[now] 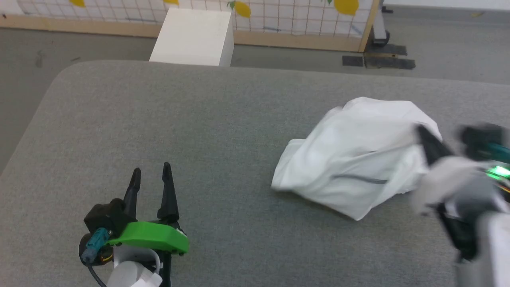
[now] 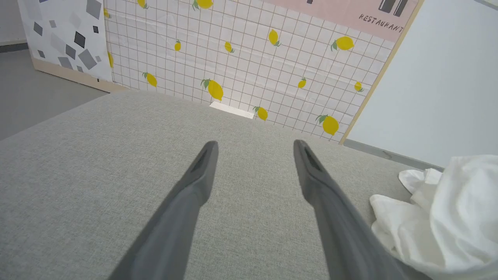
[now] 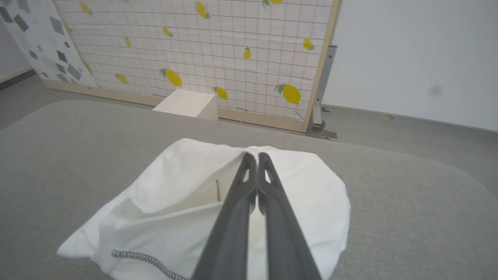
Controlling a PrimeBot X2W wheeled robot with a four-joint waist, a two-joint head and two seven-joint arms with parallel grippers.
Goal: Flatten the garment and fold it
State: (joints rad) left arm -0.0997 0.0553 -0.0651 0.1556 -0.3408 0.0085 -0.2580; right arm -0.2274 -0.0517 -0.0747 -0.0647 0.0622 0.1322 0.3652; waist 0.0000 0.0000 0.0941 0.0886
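Grey padded surface (image 1: 179, 131), places given from the garment (image 1: 350, 159). Left of the garment: a broad bare stretch, unobstructed as far as the left gripper (image 1: 151, 175), which sits well apart from the cloth with its fingers spread. Beyond the garment: a bare strip up to the surface's far edge; past that edge and further left, the white box (image 1: 193, 38) stands before the lemon-patterned panel (image 1: 279, 16). Right of the garment: the right gripper (image 3: 253, 156), fingers closed on a fold of the fabric, and its arm block that side. Nearer than the garment: bare surface
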